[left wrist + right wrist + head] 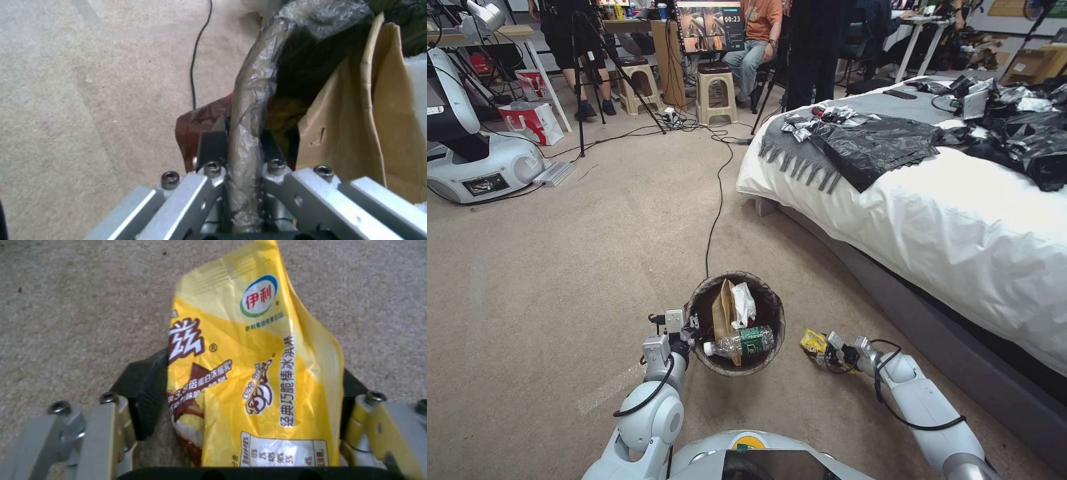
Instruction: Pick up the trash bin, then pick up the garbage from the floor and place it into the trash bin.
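The left gripper (pixel 688 325) is clamped tight on the bag-lined rim of the trash bin (pixel 767 293) at the bin's 9 o'clock; inside lie a tan paper bag (pixel 722 310), white tissue (pixel 743 303) and a clear bottle (pixel 739 342); at the bin's 3 o'clock, just beside it, the right gripper (pixel 242 396) has its 2 jaws closed partway around a yellow ice-cream wrapper (pixel 249 366) over the carpet (pixel 560 267).
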Robot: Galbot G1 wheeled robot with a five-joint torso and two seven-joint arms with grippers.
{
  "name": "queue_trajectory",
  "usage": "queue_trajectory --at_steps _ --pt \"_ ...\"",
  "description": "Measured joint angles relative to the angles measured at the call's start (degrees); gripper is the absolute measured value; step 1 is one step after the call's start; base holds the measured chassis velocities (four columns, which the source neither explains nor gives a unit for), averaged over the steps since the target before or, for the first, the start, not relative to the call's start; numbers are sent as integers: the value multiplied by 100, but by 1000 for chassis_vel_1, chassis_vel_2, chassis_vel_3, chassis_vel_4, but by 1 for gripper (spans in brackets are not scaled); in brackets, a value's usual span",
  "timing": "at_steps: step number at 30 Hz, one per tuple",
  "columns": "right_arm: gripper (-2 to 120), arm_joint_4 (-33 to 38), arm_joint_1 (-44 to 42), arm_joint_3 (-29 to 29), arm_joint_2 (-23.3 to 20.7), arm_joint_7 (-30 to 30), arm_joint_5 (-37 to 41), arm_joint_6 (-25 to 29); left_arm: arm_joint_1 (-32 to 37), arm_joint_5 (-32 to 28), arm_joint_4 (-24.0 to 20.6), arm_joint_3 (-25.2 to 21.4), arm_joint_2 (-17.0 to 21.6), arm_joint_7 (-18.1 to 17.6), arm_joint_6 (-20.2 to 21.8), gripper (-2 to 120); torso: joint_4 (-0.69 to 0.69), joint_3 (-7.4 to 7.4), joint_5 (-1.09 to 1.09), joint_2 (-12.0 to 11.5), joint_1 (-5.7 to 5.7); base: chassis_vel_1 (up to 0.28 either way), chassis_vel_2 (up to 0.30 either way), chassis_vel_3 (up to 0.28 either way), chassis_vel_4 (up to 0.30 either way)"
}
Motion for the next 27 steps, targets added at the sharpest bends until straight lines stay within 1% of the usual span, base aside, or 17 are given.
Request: queue_trajectory --at_steps 5,8,18,20,23,24,25,26,27 --pt "63 5 -10 5 -15 68 22 3 -5 0 3 -1 3 0 0 0 2 0 1 0 0 0 0 0 0" --pt "63 3 -11 -15 -18 131 55 6 -10 0 7 0 4 0 0 0 0 1 0 0 0 0 0 0 0" --pt "63 -8 -2 -53 -17 222 122 17 -24 -4 12 -19 2 0 0 0 -1 1 -2 0 0 0 0 0 0" --pt "63 48 -33 -53 -46 223 177 16 -28 -5 16 -21 -6 0 0 0 4 2 3 -1 0 0 0 0 0" --pt "63 138 -90 -29 -95 310 253 9 -31 -6 24 -32 -11 0 0 0 6 3 8 -2 1 0 0 0 0" --pt "60 200 -116 28 -161 424 264 -19 -33 -7 29 -41 -10 -1 -1 0 7 3 7 -2 1 0 0 0 0" --pt "56 270 -151 63 -213 453 289 -24 -36 -8 34 -55 -9 -1 -2 0 6 3 -5 -2 1 0 0 0 0" --pt "50 341 -208 90 -252 453 315 -25 -44 -10 40 -51 -8 -1 -3 0 -2 3 -13 -2 1 0 0 0 0" --pt "50 341 -208 90 -252 453 315 -25 -44 -10 40 -51 -8 -1 -3 0 -2 3 -13 -2 1 0 0 0 0"
